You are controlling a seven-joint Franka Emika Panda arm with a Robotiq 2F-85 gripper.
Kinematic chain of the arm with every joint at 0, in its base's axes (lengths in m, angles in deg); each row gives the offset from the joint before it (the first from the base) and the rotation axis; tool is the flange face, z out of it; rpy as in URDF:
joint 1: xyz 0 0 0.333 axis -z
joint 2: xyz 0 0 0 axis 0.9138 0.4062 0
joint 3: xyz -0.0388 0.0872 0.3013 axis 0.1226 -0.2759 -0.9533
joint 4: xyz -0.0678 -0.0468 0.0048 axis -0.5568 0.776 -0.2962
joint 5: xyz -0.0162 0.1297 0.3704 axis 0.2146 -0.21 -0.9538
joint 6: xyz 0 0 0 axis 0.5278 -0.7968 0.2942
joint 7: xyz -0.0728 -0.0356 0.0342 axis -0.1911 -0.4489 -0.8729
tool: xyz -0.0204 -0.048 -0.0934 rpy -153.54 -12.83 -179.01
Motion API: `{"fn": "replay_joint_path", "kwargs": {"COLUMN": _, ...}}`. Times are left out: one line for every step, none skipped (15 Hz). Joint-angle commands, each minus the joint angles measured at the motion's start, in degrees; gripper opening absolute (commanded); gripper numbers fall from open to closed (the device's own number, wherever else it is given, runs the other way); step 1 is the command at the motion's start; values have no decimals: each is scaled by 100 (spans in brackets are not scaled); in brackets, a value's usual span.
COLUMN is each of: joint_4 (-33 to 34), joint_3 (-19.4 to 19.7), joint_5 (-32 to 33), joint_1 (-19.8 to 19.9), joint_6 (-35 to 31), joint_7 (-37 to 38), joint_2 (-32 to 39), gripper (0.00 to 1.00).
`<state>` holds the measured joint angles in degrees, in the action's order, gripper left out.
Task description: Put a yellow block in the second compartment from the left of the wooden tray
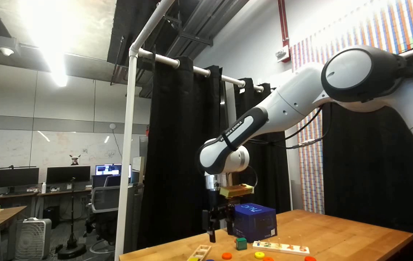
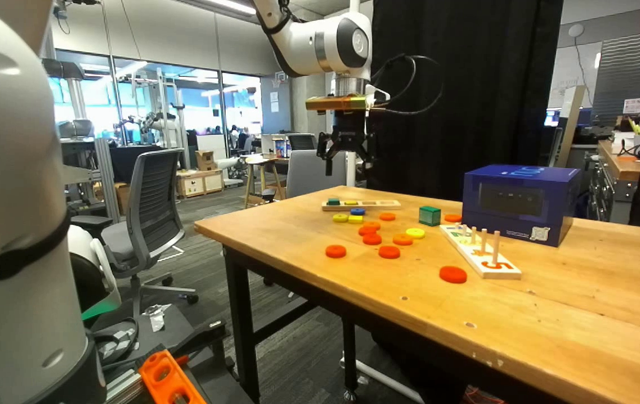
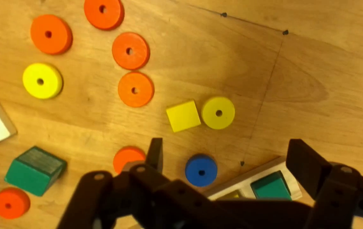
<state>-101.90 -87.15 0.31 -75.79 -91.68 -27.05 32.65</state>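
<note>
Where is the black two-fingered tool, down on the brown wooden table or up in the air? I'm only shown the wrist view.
Observer: In an exterior view, the tool hangs above the table, not touching it.
Visitor: Oh! For me it hides part of the long pale wooden tray. What comes in there after the green rectangular block and the yellow rectangular block?
Observer: In an exterior view, two more compartments follow the yellow block, in the same row.
</note>
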Motion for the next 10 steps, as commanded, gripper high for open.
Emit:
{"fn": "replay_joint_path", "kwargs": {"joint_4": -1437, "joint_3": 56, "joint_5": -331, "joint_1": 223, "joint_6": -896, "joint_7": -61, "joint_2": -732, "gripper": 100}}
{"fn": "replay_joint_path", "kwargs": {"joint_4": -1771, "joint_3": 77, "joint_5": -379, "joint_1": 272, "joint_6": -1051, "joint_7": -76, "joint_2": -886, "gripper": 100}}
{"fn": "replay_joint_path", "kwargs": {"joint_4": -2102, "joint_3": 101, "joint_5": -362, "joint_1": 309, "joint_6": -1188, "joint_7": -80, "joint_2": -1066, "gripper": 100}}
{"fn": "replay_joint_path", "kwargs": {"joint_4": -2435, "joint_3": 114, "joint_5": -393, "joint_1": 343, "joint_6": -1213, "joint_7": -80, "joint_2": -1319, "gripper": 100}}
{"fn": "replay_joint_path", "kwargs": {"joint_4": -2757, "joint_3": 131, "joint_5": -368, "joint_1": 355, "joint_6": -1276, "joint_7": -28, "joint_2": -1564, "gripper": 100}}
{"fn": "replay_joint_path", "kwargs": {"joint_4": -3073, "joint_3": 138, "joint_5": -375, "joint_1": 368, "joint_6": -1339, "joint_7": -36, "joint_2": -1818, "gripper": 100}}
{"fn": "replay_joint_path", "kwargs": {"joint_4": -3387, "joint_3": 145, "joint_5": -383, "joint_1": 369, "joint_6": -1390, "joint_7": -35, "joint_2": -2093, "gripper": 100}}
{"fn": "replay_joint_path", "kwargs": {"joint_4": -3696, "joint_3": 150, "joint_5": -391, "joint_1": 362, "joint_6": -1419, "joint_7": -44, "joint_2": -2382, "gripper": 100}}
{"fn": "replay_joint_path", "kwargs": {"joint_4": -3946, "joint_3": 155, "joint_5": -400, "joint_1": 348, "joint_6": -1427, "joint_7": -46, "joint_2": -2647, "gripper": 100}}
{"fn": "replay_joint_path", "kwargs": {"joint_4": -4190, "joint_3": 162, "joint_5": -424, "joint_1": 334, "joint_6": -1403, "joint_7": -40, "joint_2": -2924, "gripper": 100}}
